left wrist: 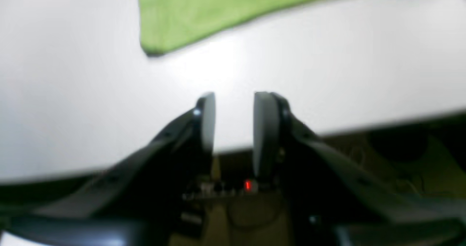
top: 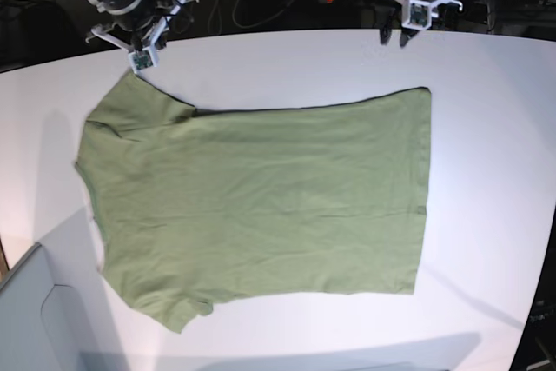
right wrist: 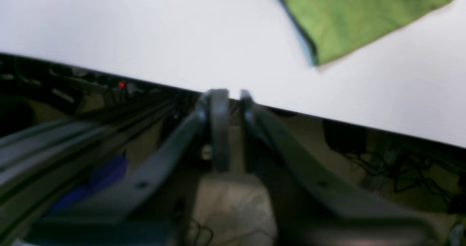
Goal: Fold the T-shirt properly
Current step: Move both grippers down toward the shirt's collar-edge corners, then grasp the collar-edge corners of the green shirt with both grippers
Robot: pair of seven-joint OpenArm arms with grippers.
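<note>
Lying flat and spread across the middle of the white table (top: 486,171), the olive-green T-shirt (top: 261,206) shows no fold yet: in the base view its body runs left to right, the hem at the right of the frame, the collar end at the left, one sleeve pointing to the upper left and the other to the lower left. The cloth looks smoothed out, with only faint wrinkles, so the laying-out seems done and every fold is judged to remain. Both arms sit at the top edge of that view, clear of the shirt. The left gripper (left wrist: 233,104), at the upper right of the base view, hangs over bare table near the edge with its jaws parted and nothing between them; a corner of the shirt lies ahead of it in the upper part of its wrist view, well apart. The right gripper (right wrist: 229,95), at the upper left of the base view just beside the upper sleeve, has its jaws only a narrow slit apart and empty; the shirt's corner lies in the upper right of its wrist view, untouched.
</note>
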